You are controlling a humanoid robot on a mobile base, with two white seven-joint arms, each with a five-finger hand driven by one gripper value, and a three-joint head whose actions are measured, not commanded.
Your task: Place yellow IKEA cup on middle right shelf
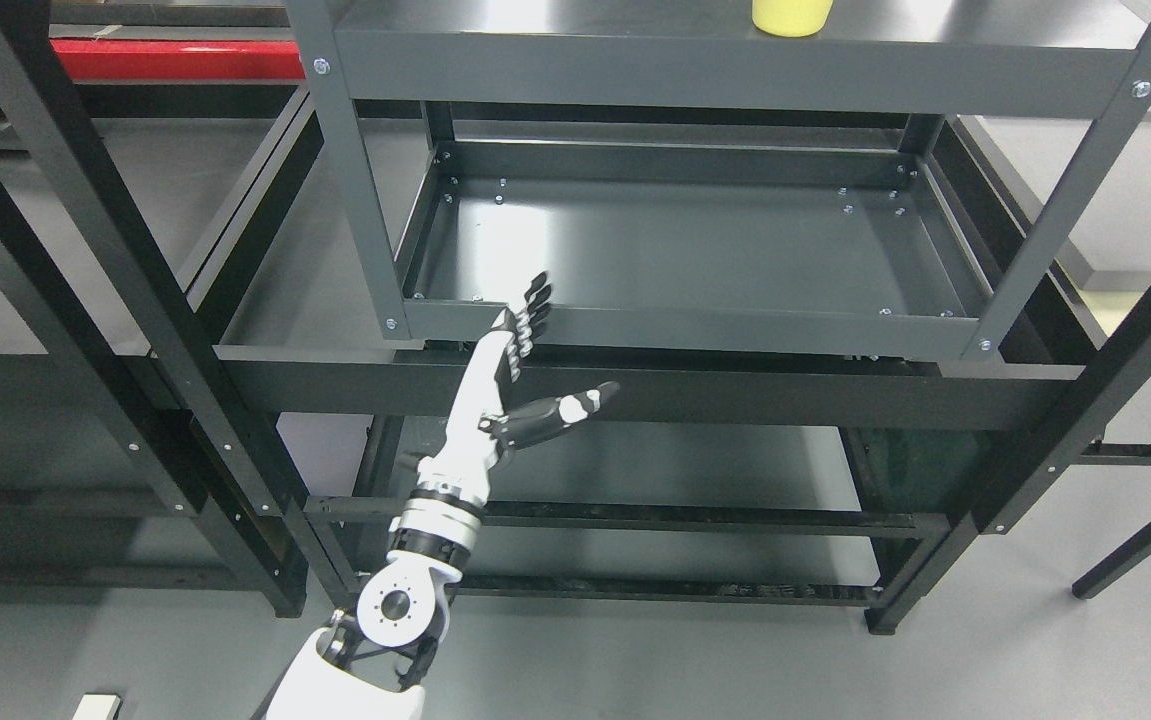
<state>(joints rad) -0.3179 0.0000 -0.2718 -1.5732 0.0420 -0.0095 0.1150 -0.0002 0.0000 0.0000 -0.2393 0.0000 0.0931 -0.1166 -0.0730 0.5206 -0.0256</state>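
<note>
A yellow cup point(791, 16) stands on the upper dark shelf point(635, 60) at the top of the head view, its top cut off by the frame edge. My left hand point(547, 352) is raised below and to the left of it, in front of the lower shelf's front rim. Its fingers point(535, 305) are stretched straight and the thumb point(570, 408) sticks out to the right, holding nothing. The hand is far from the cup. The right arm does not show.
A dark grey metal rack with a tray-like lower shelf point(695, 240) fills the middle. Black rack frames point(85, 230) stand left and right. Grey floor point(1035, 650) lies below, with a red bar point(125, 60) at top left.
</note>
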